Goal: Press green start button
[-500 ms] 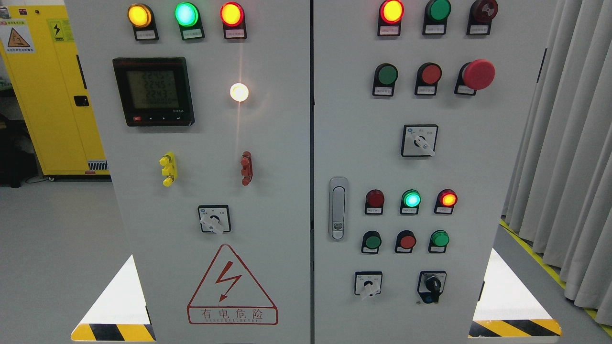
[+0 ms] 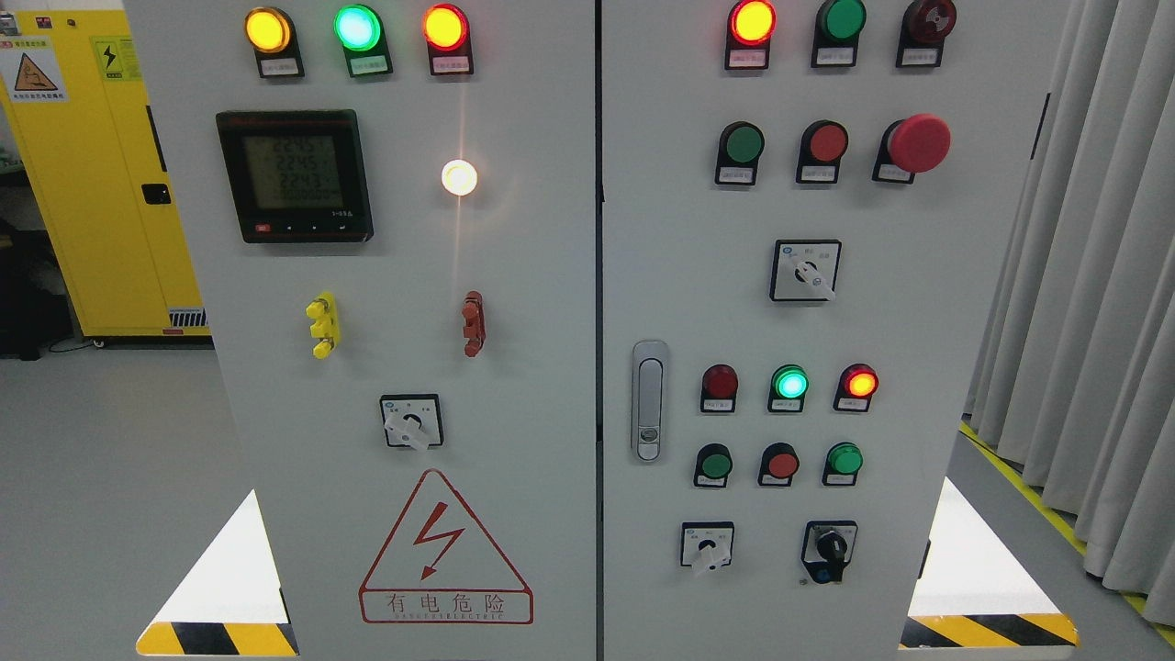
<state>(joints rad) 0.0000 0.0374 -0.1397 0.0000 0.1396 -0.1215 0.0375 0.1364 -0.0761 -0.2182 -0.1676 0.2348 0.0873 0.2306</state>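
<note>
Counting three green pushbuttons (image 2: pixel 741 144) on the right door (image 2: pixel 918 275).

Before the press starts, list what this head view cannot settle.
- Label plates under the green buttons: print too small, so the start button cannot be identified.
- Both hands: outside the frame.
- Meter digits: blurred.
</note>
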